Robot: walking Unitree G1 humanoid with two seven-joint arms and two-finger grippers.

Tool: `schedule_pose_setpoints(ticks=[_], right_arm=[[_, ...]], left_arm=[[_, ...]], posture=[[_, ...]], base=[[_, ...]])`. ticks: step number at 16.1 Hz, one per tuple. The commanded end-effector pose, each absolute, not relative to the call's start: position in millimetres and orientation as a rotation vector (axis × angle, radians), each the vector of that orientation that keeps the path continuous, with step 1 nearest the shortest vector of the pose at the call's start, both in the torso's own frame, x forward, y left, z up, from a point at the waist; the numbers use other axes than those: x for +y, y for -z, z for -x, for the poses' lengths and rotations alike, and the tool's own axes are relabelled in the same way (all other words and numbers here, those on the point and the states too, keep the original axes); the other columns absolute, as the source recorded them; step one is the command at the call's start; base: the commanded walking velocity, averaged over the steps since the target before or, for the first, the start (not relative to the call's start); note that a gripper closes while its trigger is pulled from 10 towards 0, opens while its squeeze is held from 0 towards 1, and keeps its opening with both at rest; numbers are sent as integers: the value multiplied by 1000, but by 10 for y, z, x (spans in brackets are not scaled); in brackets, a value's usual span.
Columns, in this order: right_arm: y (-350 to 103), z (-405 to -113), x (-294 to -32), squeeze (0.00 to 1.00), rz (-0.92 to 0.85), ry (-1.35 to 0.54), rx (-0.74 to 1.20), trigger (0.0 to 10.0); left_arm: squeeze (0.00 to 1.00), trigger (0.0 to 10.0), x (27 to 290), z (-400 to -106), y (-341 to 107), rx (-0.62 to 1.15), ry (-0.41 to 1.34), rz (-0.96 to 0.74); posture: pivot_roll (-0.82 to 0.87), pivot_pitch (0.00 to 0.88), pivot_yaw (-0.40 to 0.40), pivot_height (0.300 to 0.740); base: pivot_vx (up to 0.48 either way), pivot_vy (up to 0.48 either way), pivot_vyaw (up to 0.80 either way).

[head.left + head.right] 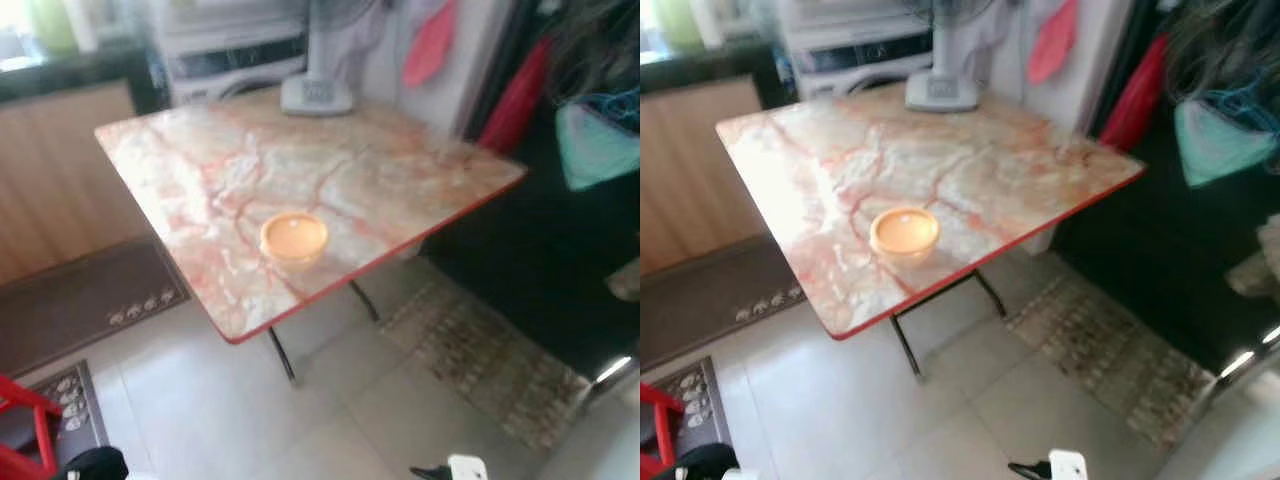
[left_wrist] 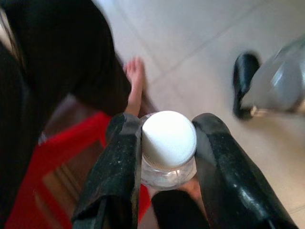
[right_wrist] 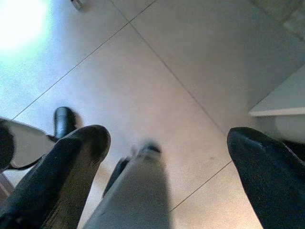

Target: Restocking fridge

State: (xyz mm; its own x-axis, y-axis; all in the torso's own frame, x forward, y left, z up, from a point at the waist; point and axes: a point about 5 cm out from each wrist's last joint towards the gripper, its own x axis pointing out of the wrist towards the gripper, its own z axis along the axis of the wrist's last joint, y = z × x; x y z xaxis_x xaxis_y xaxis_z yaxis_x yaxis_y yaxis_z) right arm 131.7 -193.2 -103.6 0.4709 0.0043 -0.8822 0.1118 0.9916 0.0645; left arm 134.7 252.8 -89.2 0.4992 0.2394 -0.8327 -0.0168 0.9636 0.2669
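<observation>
In the left wrist view my left gripper (image 2: 167, 125) is shut on a clear bottle with a white ribbed cap (image 2: 169, 140), one black finger (image 2: 119, 162) on each side of its neck. It hangs high over the tiled floor. My right gripper (image 3: 167, 138) is open, its fingers (image 3: 76, 152) spread wide above bare tiles, with nothing between them. Ahead stands a folding table with a pink marble-patterned top (image 1: 250, 160). A round yellow-orange lidded container (image 1: 294, 239) sits near the table's front edge.
A person's bare foot (image 2: 135, 81) and dark trouser leg are close behind the bottle. A red stool (image 1: 25, 420) stands at the lower left. A fan base (image 1: 316, 93) sits at the table's far side. Mats (image 1: 80, 295) lie on the floor; a dark unit (image 1: 540, 250) is right.
</observation>
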Motion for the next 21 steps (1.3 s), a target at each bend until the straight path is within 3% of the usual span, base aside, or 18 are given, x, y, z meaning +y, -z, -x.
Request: schedule_pose_setpoints(ticks=[1,8,18,21], right_arm=[[1014,-1362,-1986,0,-119,88,1063,10000],[1009,-1381,-1987,0,-113,81,1072,10000],[1005,-1390,-1994,0,-98,63,1077,10000],[1006,-1388,-2001,0,-96,62,1082,10000]], left_arm=[[0,10000,2489,-1300,920,1052,-153,-231],[0,10000,2462,-1335,917,1049,-155,-215],[0,10000,2484,-1294,924,1052,-168,-218],[0,10000,2469,-1293,929,1058,-164,-219]], posture=[[107,0,-28,740],[113,0,-30,740],[127,0,-44,740],[125,0,-43,740]], base=[[0,0,0],[0,0,-177],[0,-62,-800],[0,0,0]])
